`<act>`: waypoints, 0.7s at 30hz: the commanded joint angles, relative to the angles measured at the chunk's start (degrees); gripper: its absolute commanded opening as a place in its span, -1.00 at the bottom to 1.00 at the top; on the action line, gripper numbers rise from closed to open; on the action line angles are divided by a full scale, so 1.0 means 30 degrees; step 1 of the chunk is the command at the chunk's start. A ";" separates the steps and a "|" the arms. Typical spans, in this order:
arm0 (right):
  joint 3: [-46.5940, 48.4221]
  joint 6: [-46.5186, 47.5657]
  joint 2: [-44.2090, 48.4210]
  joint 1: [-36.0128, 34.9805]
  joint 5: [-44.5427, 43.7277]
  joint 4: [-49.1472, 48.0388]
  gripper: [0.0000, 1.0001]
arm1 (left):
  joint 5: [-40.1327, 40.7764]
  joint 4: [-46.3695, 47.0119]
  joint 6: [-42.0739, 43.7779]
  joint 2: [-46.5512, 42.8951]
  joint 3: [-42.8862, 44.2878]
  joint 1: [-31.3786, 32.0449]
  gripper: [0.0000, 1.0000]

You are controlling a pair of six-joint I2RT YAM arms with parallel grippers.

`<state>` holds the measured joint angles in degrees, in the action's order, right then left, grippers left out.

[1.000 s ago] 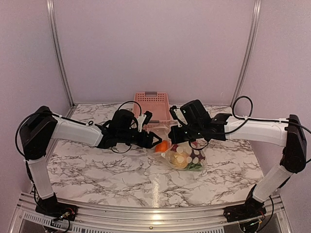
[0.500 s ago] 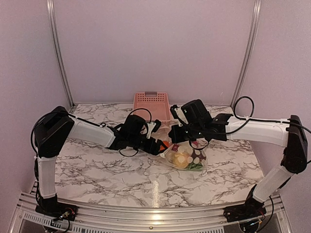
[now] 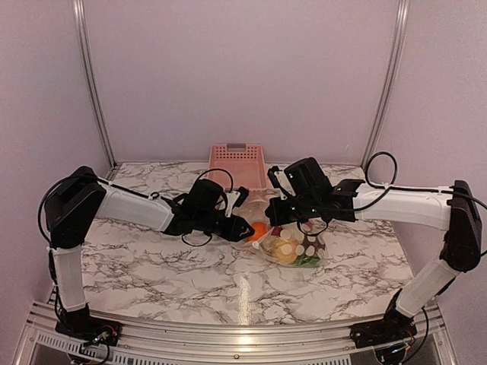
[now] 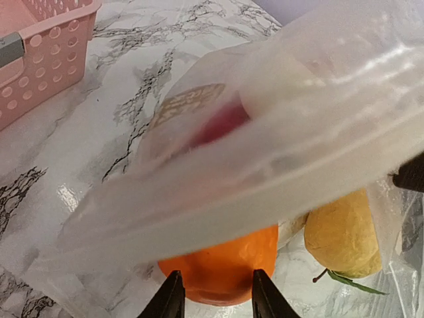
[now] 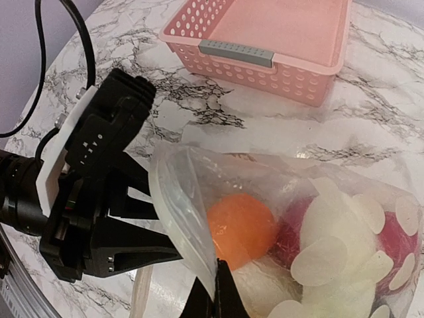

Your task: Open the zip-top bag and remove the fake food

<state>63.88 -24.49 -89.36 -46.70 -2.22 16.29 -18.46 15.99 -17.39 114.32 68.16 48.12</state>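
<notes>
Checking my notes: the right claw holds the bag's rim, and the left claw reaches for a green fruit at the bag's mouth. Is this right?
Not quite: the fruit before the left claw is orange, not green; the left wrist view shows it. The rest stands.

Marbled table — pink basket at its back; zip-top bag resting mid-table.
</notes>
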 commanded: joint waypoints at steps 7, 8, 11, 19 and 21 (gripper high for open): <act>-0.0257 -0.0201 0.0446 0.0218 -0.0056 -0.0407 -1.00 | 0.0301 -0.0853 0.0656 -0.0745 0.0030 0.0112 0.40; -0.0257 -0.0214 0.0429 0.0215 -0.0052 -0.0434 -1.00 | 0.0316 -0.0888 0.0667 -0.0577 0.0177 0.0192 0.44; -0.0242 -0.0216 0.0460 0.0238 -0.0037 -0.0449 -1.00 | 0.0258 -0.1030 0.0658 0.0085 0.0774 0.0276 0.51; -0.0345 -0.0215 0.0243 0.0215 -0.0074 -0.0508 -1.00 | 0.0176 -0.1539 0.0985 0.1936 0.2259 0.0562 0.67; -0.0338 -0.0243 0.0202 0.0215 -0.0063 -0.0537 -1.00 | 0.0265 -0.1705 0.0965 0.2252 0.2494 0.0560 0.63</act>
<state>63.05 -24.49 -89.34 -46.63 -2.15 15.57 -17.72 14.00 -15.33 118.26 73.52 49.47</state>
